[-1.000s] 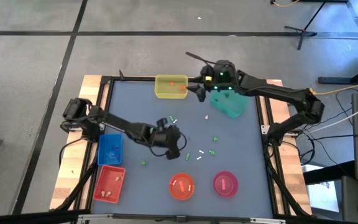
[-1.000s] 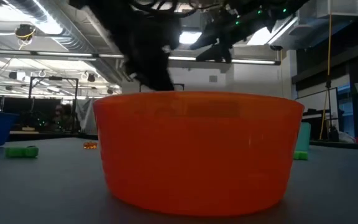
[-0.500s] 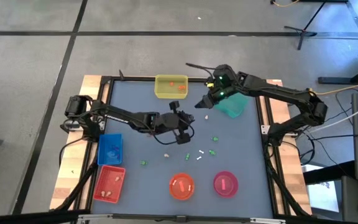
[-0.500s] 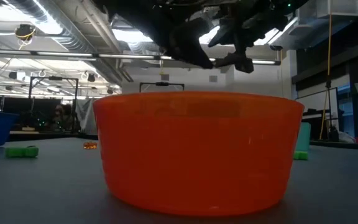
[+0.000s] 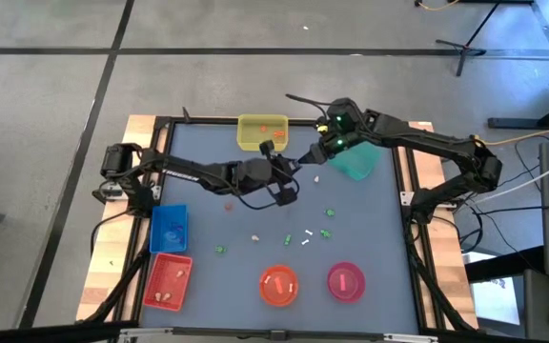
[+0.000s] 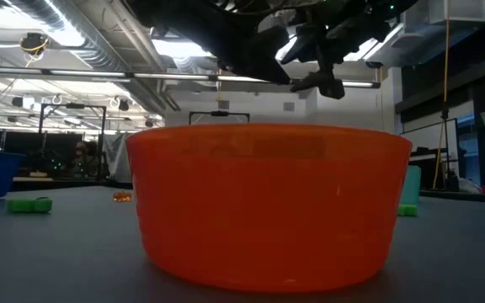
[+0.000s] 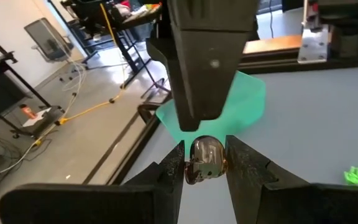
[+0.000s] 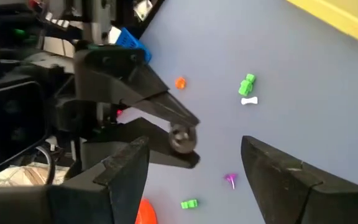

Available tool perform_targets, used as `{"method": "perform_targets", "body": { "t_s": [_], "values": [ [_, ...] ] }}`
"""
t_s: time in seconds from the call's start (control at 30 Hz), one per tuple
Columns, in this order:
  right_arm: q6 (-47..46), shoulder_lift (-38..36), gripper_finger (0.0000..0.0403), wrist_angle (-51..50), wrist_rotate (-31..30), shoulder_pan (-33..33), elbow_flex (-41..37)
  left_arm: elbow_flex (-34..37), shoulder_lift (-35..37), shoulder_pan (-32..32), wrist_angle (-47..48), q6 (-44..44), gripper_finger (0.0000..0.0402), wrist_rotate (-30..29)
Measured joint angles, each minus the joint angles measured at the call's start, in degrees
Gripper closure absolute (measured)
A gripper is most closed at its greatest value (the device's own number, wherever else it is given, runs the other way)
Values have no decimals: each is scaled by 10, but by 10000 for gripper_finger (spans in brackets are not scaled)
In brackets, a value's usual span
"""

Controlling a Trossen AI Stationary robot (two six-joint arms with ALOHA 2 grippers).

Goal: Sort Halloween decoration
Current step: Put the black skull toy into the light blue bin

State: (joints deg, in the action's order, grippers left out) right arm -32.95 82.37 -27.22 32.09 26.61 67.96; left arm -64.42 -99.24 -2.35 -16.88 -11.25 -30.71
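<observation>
Two grippers meet mid-table. Left gripper (image 7: 205,163) pinches small dark grey trinket (image 7: 205,159) between fingertips, jaws narrow. Right gripper (image 8: 194,165) spread wide, holding nothing, just beyond held trinket, facing it. Loose trinkets – orange (image 8: 179,83), green (image 8: 247,84), white (image 8: 248,101) – lie on table (image 5: 370,219) beyond jaws. Teal tray (image 7: 244,102) behind right gripper.

Six containers sit on the table (image 5: 208,219): one yellow tray (image 5: 261,132), one blue tray (image 5: 169,229), one red tray (image 5: 168,282), one orange bowl (image 5: 278,285), one pink bowl (image 5: 346,280) and one teal bin (image 5: 354,160). Loose trinkets (image 5: 328,212) on the table number roughly nine, though some are too small to count surely. Two arms work above.
</observation>
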Motion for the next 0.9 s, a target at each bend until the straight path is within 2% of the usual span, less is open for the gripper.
{"method": "perform_targets", "body": {
  "t_s": [0.5, 0.9],
  "values": [
    [0, 0, 150, 36, -16, 0, 0, 0, 1, -8, -83, -28, 322, 4],
    [0, 0, 157, 39, -15, 0, 0, 0, 1, -13, -93, -29, 322, 5]
  ]
}}
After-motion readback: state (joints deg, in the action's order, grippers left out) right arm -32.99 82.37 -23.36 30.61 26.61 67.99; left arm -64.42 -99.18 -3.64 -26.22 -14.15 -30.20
